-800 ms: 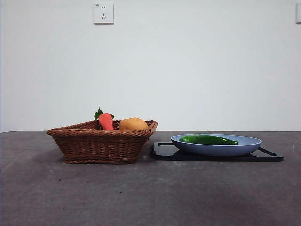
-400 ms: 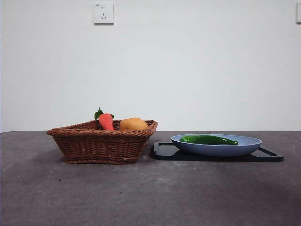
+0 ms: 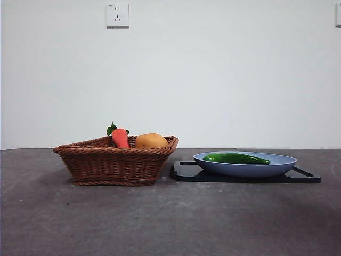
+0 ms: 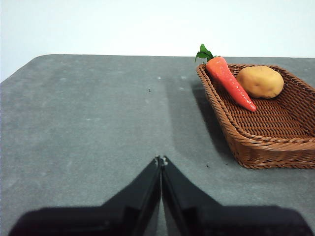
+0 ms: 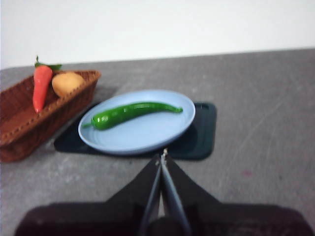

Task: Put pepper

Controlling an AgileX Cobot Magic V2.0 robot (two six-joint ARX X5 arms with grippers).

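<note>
The pepper (image 3: 235,158) lies lengthwise across the blue plate (image 3: 282,165), which sits on a black tray (image 3: 306,176) beside the basket (image 3: 114,162). The right gripper (image 5: 162,156) hangs well back from the plate with jaws closed and empty. The left gripper (image 4: 161,161), likewise closed and empty, waits apart.

The place looked like a bare test room or lab set up as a mock kitchen. A plain white wall (image 3: 213,80) with a socket (image 3: 117,15) and another fitting stood behind a grey table (image 3: 170,218). On it were only a wicker basket (image 3: 114,162) and a blue plate (image 3: 245,166) on a black tray (image 3: 306,177).
</note>
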